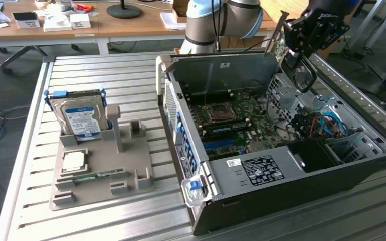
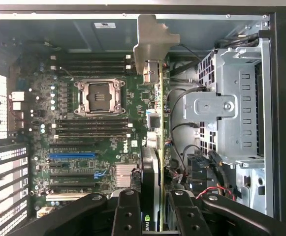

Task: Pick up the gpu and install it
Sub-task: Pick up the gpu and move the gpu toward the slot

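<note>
At the exterior view's left, your slatted metal worktop [image 1: 112, 75] carried a grey holder [image 1: 99, 193]. A hard drive [image 1: 79, 118] with a blue-and-white label stood upright in its rear slot. A square processor chip [image 1: 74, 160] lay flat in front of the drive, and a narrow green memory stick [image 1: 94, 176] lay just below the chip.

In the middle, you had the computer case [image 1: 300, 196] lying on its side with the panel off. Its motherboard [image 1: 236, 118] faced up, with the empty processor socket [image 1: 218, 113] near the centre.

At the exterior view's right, the gripper [image 1: 299, 42] hung above the far corner of the case, clenched on the gpu [image 1: 277, 37]. The card was in the air, clear of the board, with its silver bracket slanting up beside the case's rear wall.

From the wrist view you saw the card edge-on, between the gripper's [image 2: 155, 216] two black fingers [image 2: 128, 216], which pressed on either face. The gpu's [image 2: 160, 123] green edge ran away from the gripper, with the black fan close to the fingers and the silver bracket at the far end. Beneath it lay the motherboard [image 2: 133, 98] with its socket [image 2: 97, 96], and the metal drive cage [image 2: 231, 108] sat beside them.
</note>
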Motion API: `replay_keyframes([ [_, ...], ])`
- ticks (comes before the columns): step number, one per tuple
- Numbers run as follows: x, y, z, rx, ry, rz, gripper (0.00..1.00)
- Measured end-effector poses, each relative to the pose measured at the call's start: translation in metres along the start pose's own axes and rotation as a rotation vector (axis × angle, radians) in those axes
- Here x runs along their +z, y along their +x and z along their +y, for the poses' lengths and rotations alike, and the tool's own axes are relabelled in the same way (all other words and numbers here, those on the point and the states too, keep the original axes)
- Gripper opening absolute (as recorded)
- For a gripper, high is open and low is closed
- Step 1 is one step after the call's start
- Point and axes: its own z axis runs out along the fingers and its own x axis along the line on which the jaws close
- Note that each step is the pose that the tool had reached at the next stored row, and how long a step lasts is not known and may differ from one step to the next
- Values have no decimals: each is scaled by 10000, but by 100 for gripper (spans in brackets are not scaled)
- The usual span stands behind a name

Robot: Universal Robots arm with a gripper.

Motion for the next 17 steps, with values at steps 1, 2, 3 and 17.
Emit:
replay_keyframes([
  [1, 0, 0, 0, 0, 0, 0, 27],
  [2, 0, 0, 0, 0, 0, 0, 27],
  [3, 0, 0, 0, 0, 0, -1, 27],
  [17, 5, -209, 8, 0, 0, 0, 27],
])
